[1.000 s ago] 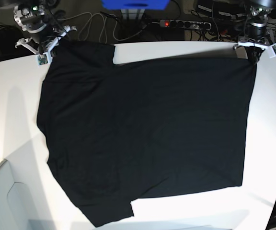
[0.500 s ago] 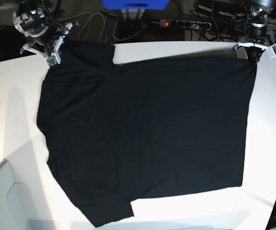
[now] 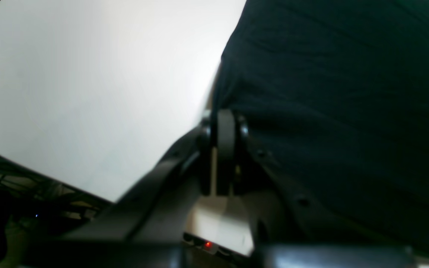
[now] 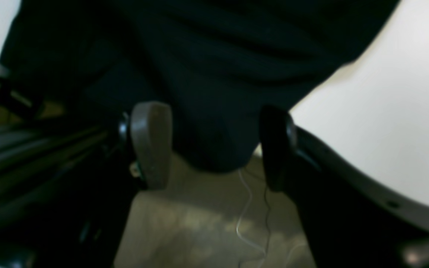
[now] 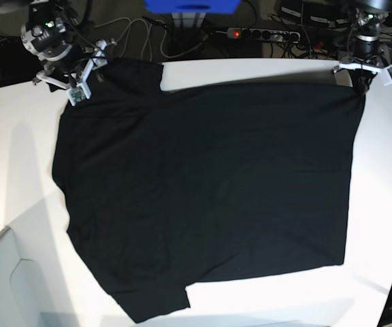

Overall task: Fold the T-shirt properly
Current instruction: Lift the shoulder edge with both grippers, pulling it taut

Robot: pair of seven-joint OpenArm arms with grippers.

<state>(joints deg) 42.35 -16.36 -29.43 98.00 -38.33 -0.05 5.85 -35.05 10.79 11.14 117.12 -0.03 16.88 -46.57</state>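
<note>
The black T-shirt (image 5: 209,184) lies spread flat, plain side up, on the white table (image 5: 19,150); no print shows. My left gripper (image 5: 364,80) is at the shirt's far right corner. In the left wrist view its fingers (image 3: 225,134) are pressed together on the cloth edge of the T-shirt (image 3: 348,93). My right gripper (image 5: 86,76) is at the far left sleeve. In the right wrist view the gripper (image 4: 212,111) is open, with a fold of the T-shirt (image 4: 218,56) hanging between its fingers (image 4: 151,145).
A power strip (image 5: 260,33) with a red light and loose cables lie behind the table's far edge. A blue object (image 5: 190,5) stands at the back. A grey panel (image 5: 5,286) sits at the front left corner.
My right gripper has moved rightward along the far edge, onto the sleeve. My left gripper has stayed at the far right corner. The shirt lies as before.
</note>
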